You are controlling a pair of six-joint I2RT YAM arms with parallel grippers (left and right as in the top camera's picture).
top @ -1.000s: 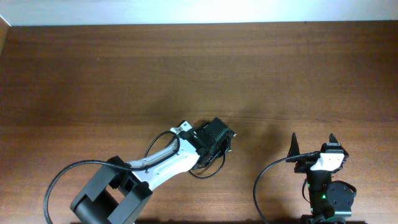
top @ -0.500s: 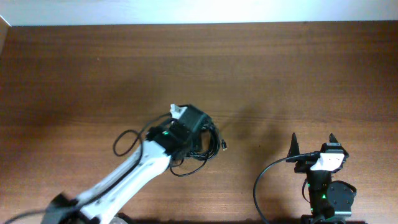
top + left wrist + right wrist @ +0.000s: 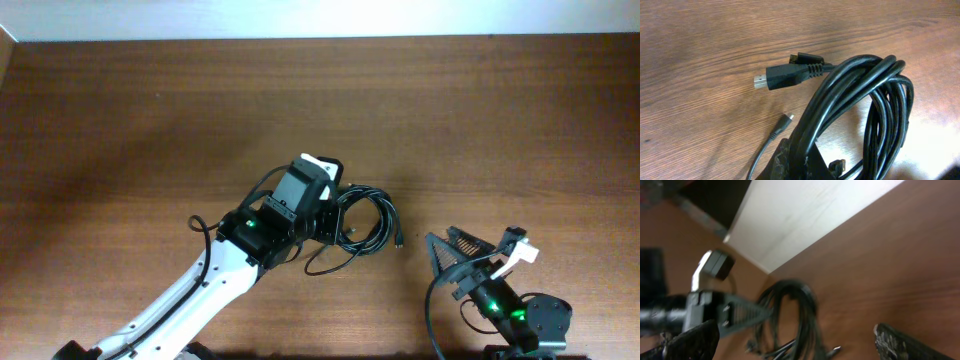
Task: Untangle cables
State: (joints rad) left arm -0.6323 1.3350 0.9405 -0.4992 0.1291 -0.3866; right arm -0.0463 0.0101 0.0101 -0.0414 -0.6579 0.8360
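Left hand (image 3: 330,216) was closed tight on the cables (image 3: 368,226); right hand (image 3: 446,266), wide open and empty at 4 o'clock, needed one loose loop

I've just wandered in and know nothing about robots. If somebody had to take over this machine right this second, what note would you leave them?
Left gripper: shut on the cables, pinching the bunch near the middle of the table.
Right gripper: open, holding nothing, near the table's front right, apart from the bunch.
Cables: all in one coiled bunch; a large plug and a small plug stick out loose.
Done: the bunch is gripped.
Left: no cord is separated yet. A likely next step is bringing the right gripper in to draw one plug end out.
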